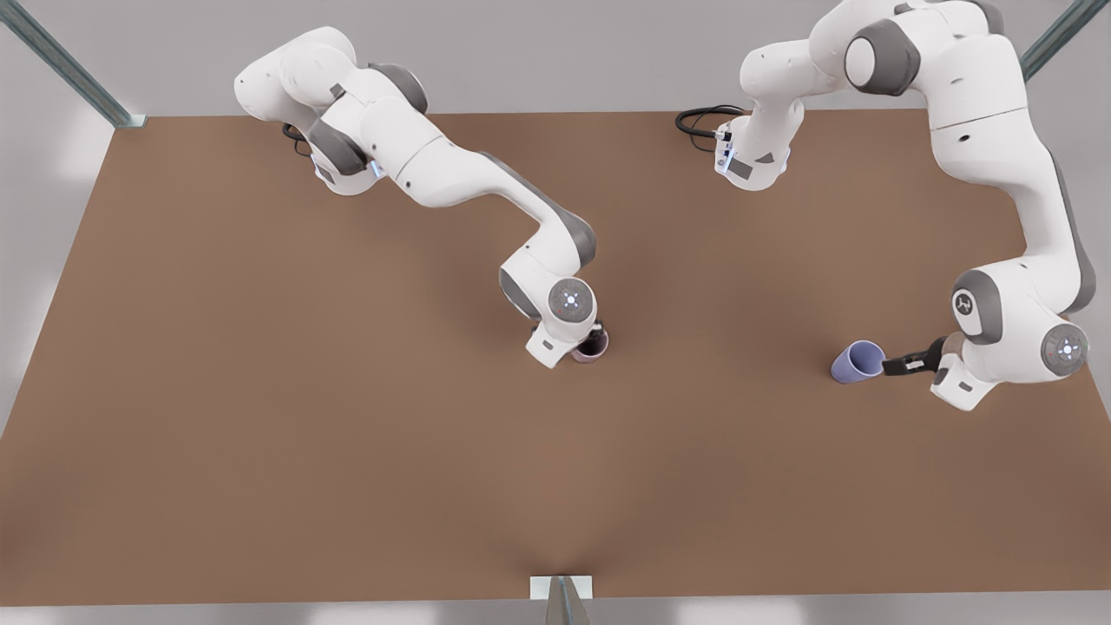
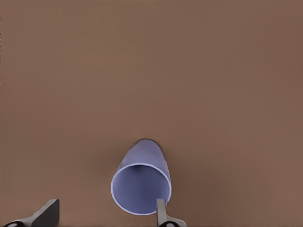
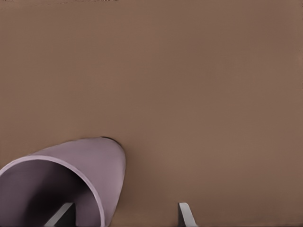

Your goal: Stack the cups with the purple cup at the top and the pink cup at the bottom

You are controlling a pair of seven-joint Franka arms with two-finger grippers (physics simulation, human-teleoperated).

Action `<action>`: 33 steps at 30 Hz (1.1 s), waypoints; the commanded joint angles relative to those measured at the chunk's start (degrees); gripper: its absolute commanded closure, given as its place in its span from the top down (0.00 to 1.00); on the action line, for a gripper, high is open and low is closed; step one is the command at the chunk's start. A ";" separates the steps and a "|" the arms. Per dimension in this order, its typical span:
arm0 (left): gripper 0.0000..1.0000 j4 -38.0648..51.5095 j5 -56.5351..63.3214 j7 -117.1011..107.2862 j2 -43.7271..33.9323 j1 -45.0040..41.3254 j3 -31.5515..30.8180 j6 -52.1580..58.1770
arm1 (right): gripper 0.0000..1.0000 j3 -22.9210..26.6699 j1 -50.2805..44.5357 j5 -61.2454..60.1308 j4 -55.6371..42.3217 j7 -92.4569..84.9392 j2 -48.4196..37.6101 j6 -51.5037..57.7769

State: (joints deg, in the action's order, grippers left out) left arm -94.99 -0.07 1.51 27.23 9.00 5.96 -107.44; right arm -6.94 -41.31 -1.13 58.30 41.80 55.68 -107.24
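Observation:
The pink cup [image 1: 591, 346] stands near the table's middle, its dark inside showing from above. My right gripper [image 1: 595, 333] is over it and open. In the right wrist view, one finger is inside the pink cup [image 3: 90, 163] and the other finger [image 3: 186, 213] is outside, so the right gripper [image 3: 124, 215] straddles the wall. The purple cup [image 1: 857, 361] stands upright toward the front view's right, mouth up. In the left wrist view the left gripper [image 2: 104, 215] is open, one fingertip [image 2: 161, 210] at the rim of the purple cup [image 2: 142, 177].
The brown table [image 1: 347, 434] has wide bare areas in front and at the front view's left. Metal frame posts [image 1: 65, 65] stand at the back corners, and a small bracket [image 1: 562, 590] sits at the front edge. Black cables [image 1: 699, 121] lie by the arm bases.

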 commanded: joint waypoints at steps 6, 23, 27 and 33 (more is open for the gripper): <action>1.00 -9.16 -0.45 4.03 -0.16 0.06 1.68 -16.39 | 0.89 -0.27 -0.44 1.92 1.03 23.42 -0.22 -0.78; 0.59 -14.17 -6.17 6.14 1.43 0.06 3.44 -20.26 | 1.00 0.35 19.32 1.48 27.13 -12.51 -36.42 3.27; 0.34 -14.70 -6.17 6.14 1.43 0.06 3.44 -20.09 | 1.00 0.08 39.28 3.50 27.66 -38.28 -44.96 15.84; 0.31 -14.70 -6.25 5.96 0.72 -0.03 3.00 -19.73 | 1.00 4.92 44.82 6.32 22.04 -49.09 -45.57 18.73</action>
State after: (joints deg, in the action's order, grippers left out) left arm -109.68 -6.25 6.56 28.15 8.95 9.05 -127.38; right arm -3.05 4.03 4.17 80.63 29.71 10.26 -92.72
